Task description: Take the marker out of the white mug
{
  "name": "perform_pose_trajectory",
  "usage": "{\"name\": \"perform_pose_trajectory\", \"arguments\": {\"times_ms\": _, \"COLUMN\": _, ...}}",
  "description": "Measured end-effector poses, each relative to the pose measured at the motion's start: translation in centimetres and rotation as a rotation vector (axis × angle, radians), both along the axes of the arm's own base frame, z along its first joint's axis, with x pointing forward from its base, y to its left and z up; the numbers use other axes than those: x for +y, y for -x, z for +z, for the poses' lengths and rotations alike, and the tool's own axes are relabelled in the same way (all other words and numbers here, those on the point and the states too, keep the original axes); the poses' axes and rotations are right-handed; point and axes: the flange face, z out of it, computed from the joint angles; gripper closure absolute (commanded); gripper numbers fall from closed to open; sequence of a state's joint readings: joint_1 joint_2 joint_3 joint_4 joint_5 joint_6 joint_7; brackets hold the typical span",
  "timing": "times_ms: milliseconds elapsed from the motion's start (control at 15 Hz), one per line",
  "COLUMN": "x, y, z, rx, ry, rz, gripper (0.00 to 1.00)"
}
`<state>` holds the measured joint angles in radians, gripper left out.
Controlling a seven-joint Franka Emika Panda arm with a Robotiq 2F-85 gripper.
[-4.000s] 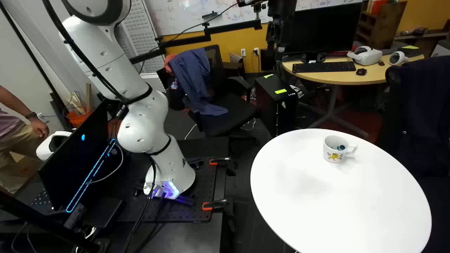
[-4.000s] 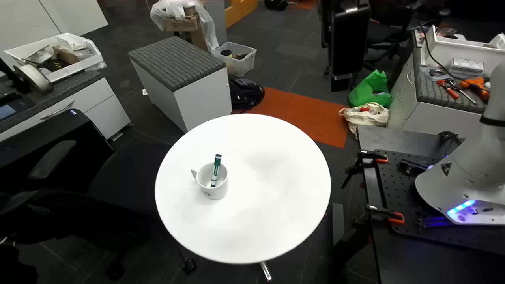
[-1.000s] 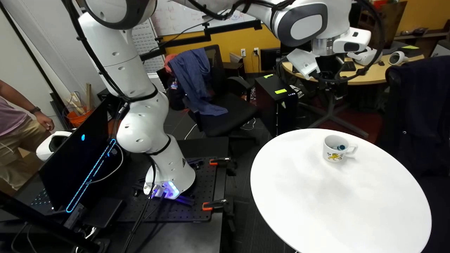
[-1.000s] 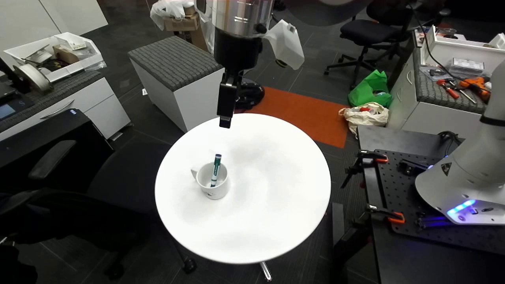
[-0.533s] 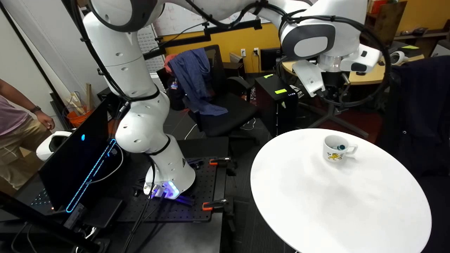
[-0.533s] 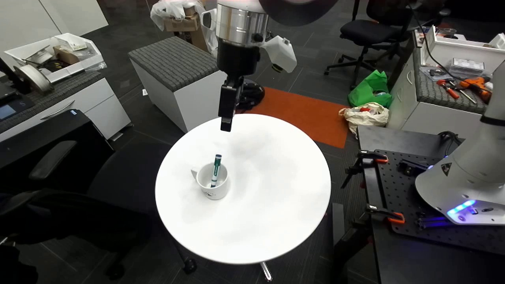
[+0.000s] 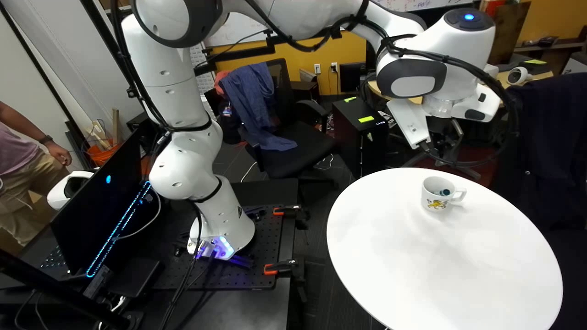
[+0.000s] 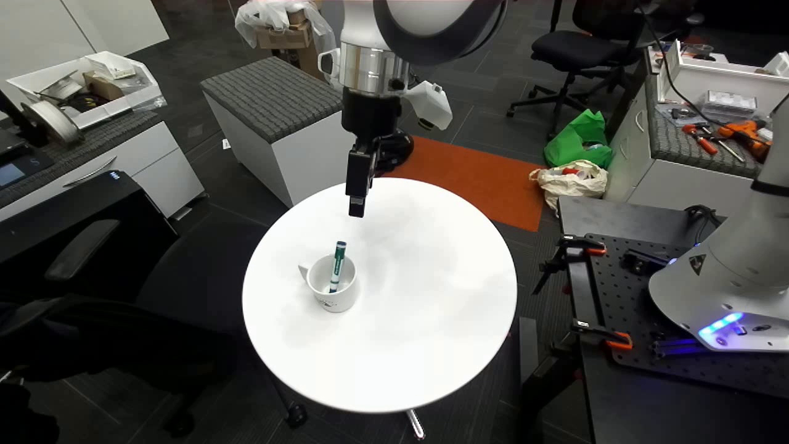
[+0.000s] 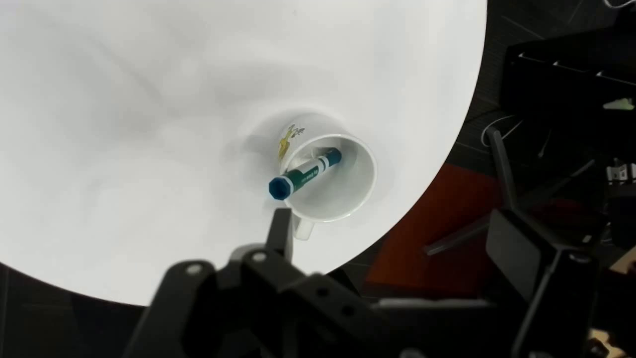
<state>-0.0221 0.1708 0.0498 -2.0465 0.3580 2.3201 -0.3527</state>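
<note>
The white mug (image 7: 431, 200) stands upright on the round white table (image 7: 440, 275). It also shows in an exterior view (image 8: 340, 302) and in the wrist view (image 9: 314, 125). The green marker (image 8: 337, 265) with a dark blue end leans inside the mug, its upper end above the rim. In the wrist view the marker (image 9: 307, 174) points out over the rim near the handle. My gripper (image 8: 357, 208) hangs above the table, higher than the mug and apart from it. In the wrist view my gripper (image 9: 395, 231) has its fingers wide apart with nothing between them.
A black cable loop (image 7: 502, 153) hangs round the wrist. A dark-covered chair (image 7: 545, 137) stands beside the table. The robot's black bench (image 8: 653, 394) with orange-tipped clamps (image 8: 618, 340) is across a gap from the table.
The arm has swung out over the table from mostly out of sight. Over the last second my gripper has come lower and closer to the mug. The mug and marker have not moved.
</note>
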Motion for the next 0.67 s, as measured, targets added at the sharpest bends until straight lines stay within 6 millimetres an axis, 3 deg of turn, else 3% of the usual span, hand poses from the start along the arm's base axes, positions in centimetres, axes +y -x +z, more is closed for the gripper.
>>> {"name": "perform_pose_trajectory", "arguments": {"times_ms": 667, "x": -2.6, "y": -3.5, "z": -4.5, "rx": -0.03, "ry": -0.02, "rz": -0.042, "gripper": 0.0}}
